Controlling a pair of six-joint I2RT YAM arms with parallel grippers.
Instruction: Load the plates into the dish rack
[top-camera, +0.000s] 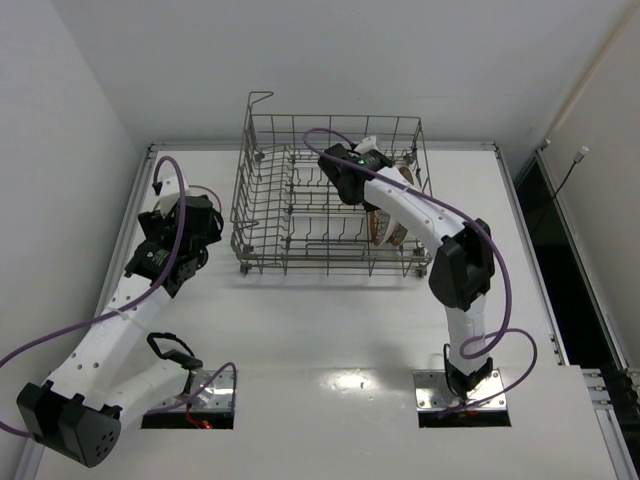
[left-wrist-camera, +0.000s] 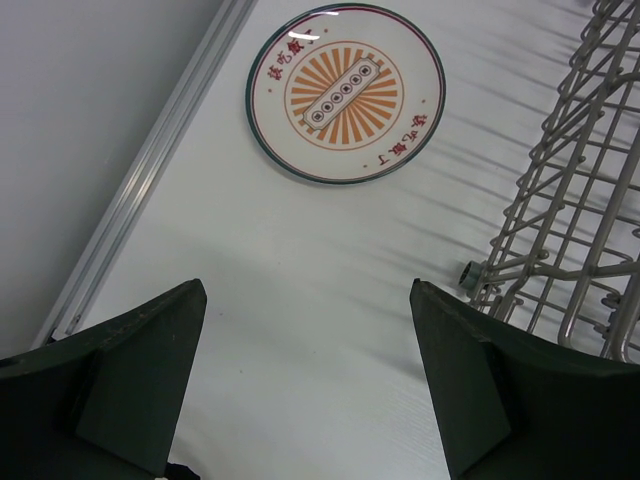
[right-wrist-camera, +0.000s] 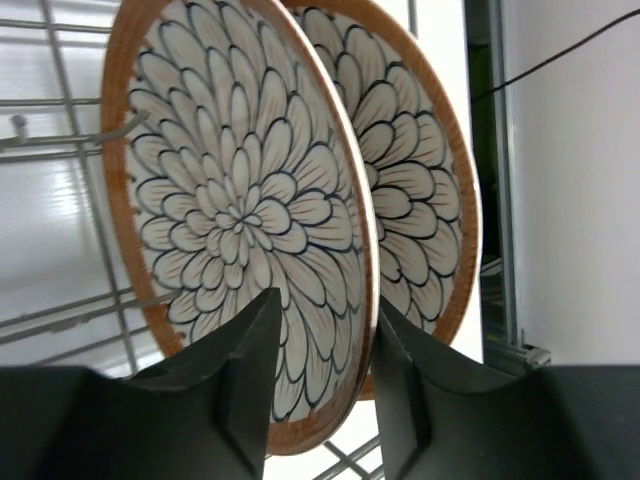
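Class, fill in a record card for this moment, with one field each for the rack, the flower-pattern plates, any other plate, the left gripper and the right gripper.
rack: dish rack, grey wire, standing on the table
flower-pattern plates: two, near plate and far plate, standing on edge side by side in the rack
other plate: sunburst plate, flat on the table outside the rack
left gripper: open, empty, above bare table
right gripper: a finger on either side of the near plate's lower rim; clamped or not, cannot tell
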